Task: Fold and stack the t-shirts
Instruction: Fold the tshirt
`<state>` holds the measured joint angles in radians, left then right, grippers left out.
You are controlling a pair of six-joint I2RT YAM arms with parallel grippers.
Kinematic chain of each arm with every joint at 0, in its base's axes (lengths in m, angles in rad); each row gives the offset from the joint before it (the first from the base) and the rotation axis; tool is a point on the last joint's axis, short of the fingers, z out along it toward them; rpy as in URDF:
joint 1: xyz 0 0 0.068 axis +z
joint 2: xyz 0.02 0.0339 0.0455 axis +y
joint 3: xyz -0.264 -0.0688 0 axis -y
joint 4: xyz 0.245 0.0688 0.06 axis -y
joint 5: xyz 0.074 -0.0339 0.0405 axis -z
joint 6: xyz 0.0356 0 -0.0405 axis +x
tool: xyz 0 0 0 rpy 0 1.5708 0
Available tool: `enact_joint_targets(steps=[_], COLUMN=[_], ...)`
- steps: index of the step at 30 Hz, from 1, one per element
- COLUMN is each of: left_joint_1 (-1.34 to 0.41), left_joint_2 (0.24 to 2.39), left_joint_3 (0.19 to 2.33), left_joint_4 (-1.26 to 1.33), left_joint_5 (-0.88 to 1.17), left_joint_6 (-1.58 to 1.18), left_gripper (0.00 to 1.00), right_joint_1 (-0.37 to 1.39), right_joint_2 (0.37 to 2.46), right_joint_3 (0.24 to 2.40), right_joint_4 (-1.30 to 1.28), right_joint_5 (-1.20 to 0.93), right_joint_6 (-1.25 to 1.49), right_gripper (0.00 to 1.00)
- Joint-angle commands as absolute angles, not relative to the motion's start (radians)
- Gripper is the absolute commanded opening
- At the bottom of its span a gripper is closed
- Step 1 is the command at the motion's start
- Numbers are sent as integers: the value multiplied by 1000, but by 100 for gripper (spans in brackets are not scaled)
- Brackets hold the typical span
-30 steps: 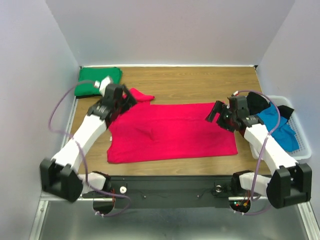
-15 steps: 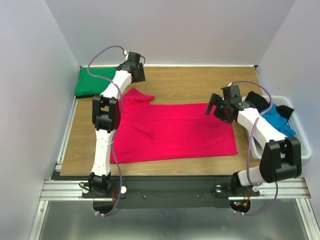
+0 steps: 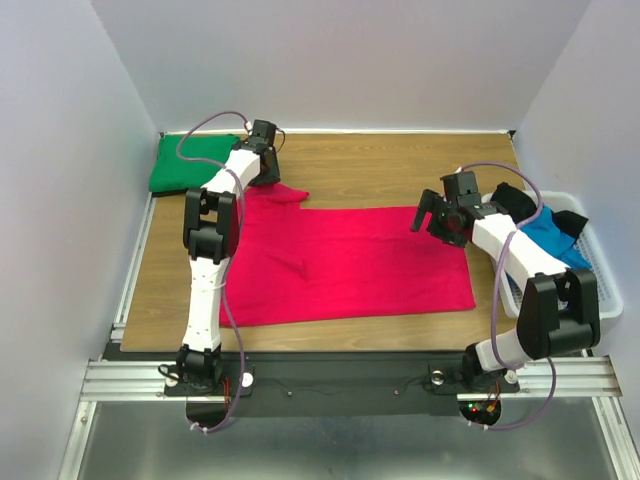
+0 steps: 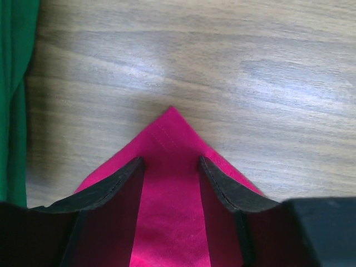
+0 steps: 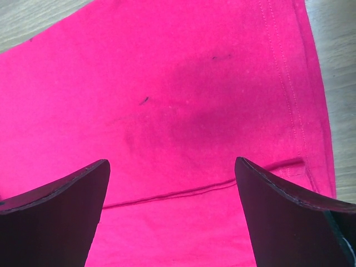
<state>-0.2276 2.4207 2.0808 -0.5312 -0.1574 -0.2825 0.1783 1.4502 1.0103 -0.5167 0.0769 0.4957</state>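
**Red tee laid out flat, left tool parked on the sleeve corner**

The crimson t-shirt (image 3: 350,265) lies spread across the middle of the wooden desk (image 3: 400,160), one sleeve poking out toward the far left. The left tool (image 4: 169,161) is at that sleeve's pointed corner, half spread, with a strip of red cloth showing flat between its fingers (image 4: 114,186). Honestly I can't tell if the pads are touching the fabric or just above it, since the wrist view is dark there and the overhead view hides the tips behind the wrist.

The right tool (image 5: 172,214) is spread wide over the shirt's right end near the hem stitching, gripping nothing.

The green t-shirt (image 3: 185,165) sits folded in the far left corner, with only a sliver visible at the edge of the left wrist view. The blue t-shirt (image 3: 560,245) and the black t-shirt (image 3: 512,203) are bunched in the white slatted basket (image 3: 600,290) on the right, partly hidden by the right arm.
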Motion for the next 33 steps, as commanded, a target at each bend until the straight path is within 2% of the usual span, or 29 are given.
enact_joint_targets(steps=[1,4,6,7,9,15,20,26,33], left_joint_1=[-229,-229,-229,-229,-232,-236,-236,-236,-236], left_joint_2=[2410,2416,2419,2418,2407,2353,2316,2206,2102], left_joint_3=[2020,2010,2011,2011,1996,1997,1996,1872,1784], left_joint_4=[-500,-497,-497,-499,-489,-469,-477,-420,-342], left_joint_5=[-118,-129,-129,-123,-114,-141,-170,-179,-166], left_joint_6=[-296,-293,-288,-285,-267,-235,-232,-250,-245], left_gripper=[54,45,32,17,0,0,0,0,0], right_joint_1=[181,181,181,181,181,181,179,173,130], right_joint_2=[1462,1470,1477,1486,1497,1572,1677,1868,1971], right_joint_3=[1040,1043,1049,1052,1071,1152,1297,1486,1555], right_joint_4=[-509,-509,-509,-509,-509,-509,-506,-508,-508], right_joint_5=[109,115,123,136,146,169,287,403,405], right_joint_6=[486,486,488,491,494,506,497,469,480], right_gripper=[100,100,100,100,100,100,100,100,99])
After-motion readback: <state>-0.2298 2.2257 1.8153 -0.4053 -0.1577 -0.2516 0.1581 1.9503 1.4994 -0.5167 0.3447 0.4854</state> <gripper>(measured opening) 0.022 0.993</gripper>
